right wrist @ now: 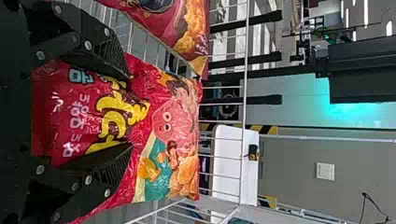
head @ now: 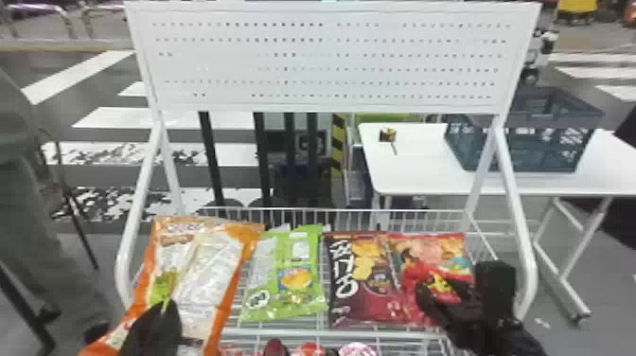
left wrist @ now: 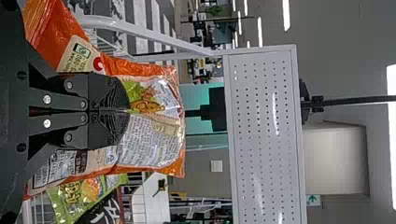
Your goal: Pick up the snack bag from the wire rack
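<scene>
At the wire rack [head: 340,334], the orange snack bag [head: 203,279] is leaning, clamped by the left gripper [left wrist: 127,111], grasp done, full removal apparently remaining, while the red snack bag [right wrist: 177,126] is sitting between the right gripper's [right wrist: 130,111] parted fingers, seemingly ungrasped.

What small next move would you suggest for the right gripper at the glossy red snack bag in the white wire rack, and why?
I'd probably ease the right gripper shut: its two flat black fingers stand apart at the glossy red snack bag, whose printed front shows between them.
</scene>
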`<action>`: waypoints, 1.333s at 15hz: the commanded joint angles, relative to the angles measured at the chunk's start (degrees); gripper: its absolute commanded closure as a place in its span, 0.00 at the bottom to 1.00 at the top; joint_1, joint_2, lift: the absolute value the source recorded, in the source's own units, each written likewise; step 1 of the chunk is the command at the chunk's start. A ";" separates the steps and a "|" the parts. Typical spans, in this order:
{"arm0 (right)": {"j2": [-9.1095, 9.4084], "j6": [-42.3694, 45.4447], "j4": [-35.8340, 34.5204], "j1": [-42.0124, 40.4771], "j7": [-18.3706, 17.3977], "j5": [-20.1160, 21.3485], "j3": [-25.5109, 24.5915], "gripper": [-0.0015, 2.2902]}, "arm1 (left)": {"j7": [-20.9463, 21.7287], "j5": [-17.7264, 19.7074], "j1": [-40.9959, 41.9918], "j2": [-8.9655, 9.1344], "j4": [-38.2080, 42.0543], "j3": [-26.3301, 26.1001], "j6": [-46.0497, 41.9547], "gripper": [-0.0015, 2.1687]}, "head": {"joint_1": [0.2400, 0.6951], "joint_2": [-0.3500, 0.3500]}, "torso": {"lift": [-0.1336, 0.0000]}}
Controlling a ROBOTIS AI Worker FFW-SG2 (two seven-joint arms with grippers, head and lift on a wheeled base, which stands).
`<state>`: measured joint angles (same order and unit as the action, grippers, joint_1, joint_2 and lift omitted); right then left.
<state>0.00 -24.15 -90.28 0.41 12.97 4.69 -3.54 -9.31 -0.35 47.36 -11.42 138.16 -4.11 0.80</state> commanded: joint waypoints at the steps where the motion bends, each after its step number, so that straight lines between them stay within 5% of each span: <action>1: 0.05 -0.42 -0.95 -0.41 -0.75 -0.30 0.55 0.97 | 0.00 -0.09 -0.08 -0.01 0.10 -0.11 0.22 0.86 | 0.57 0.50 | 1.00; 8: 0.05 1.34 -7.36 -3.57 -6.64 -0.30 2.13 0.97 | -0.09 -0.17 0.98 -0.01 0.80 -0.11 0.05 0.86 | 0.57 0.50 | 1.00; 15: 0.05 5.73 -32.15 -20.36 -9.45 -4.08 4.86 0.97 | -0.36 0.09 0.54 -0.45 0.80 -0.02 -0.13 0.86 | 0.57 0.50 | 1.00; 20: 0.05 15.93 -41.38 -34.60 -9.36 -6.19 4.86 0.97 | -0.44 0.97 0.19 -0.98 0.62 0.33 -0.31 0.86 | 0.57 0.50 | 1.00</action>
<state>0.00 -11.14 -129.71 -30.36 3.54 -0.67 1.61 -9.76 0.35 47.60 -12.22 138.84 -3.87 0.50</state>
